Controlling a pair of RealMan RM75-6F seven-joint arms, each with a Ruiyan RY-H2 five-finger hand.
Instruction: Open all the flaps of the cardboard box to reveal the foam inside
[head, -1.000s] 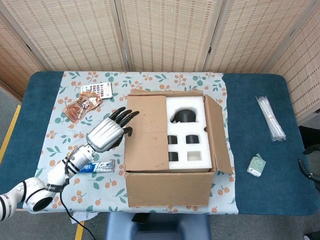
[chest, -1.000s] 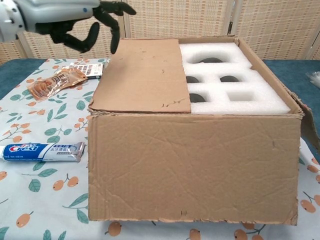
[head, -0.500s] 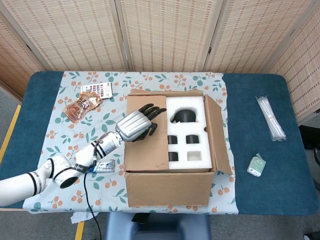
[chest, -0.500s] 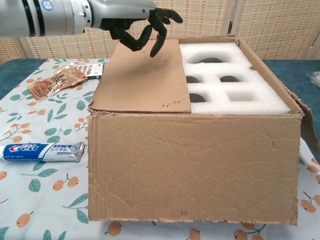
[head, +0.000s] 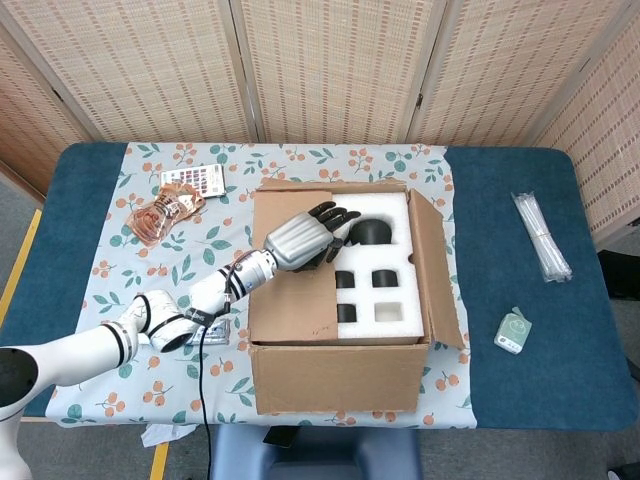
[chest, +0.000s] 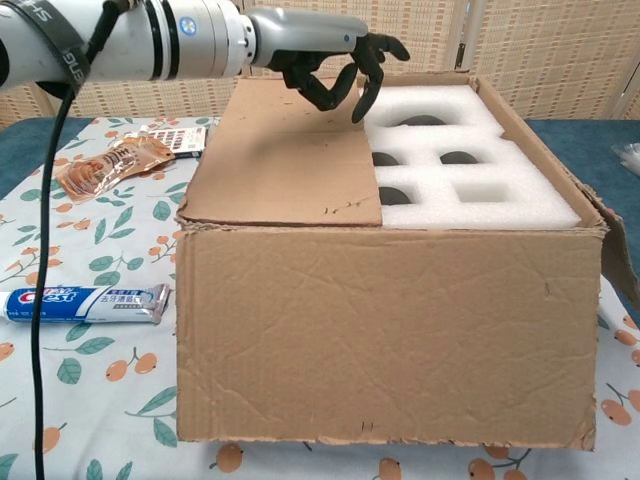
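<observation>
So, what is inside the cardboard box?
Inside the cardboard box lies white foam with dark cut-out pockets. One flap covers the left part, so what is beneath it cannot be seen.

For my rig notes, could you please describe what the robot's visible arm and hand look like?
The left hand has a silver metallic back and black fingers. Its arm is glossy white with black bands and a silver wrist section. A black cable runs along it. The right arm is out of view.
</observation>
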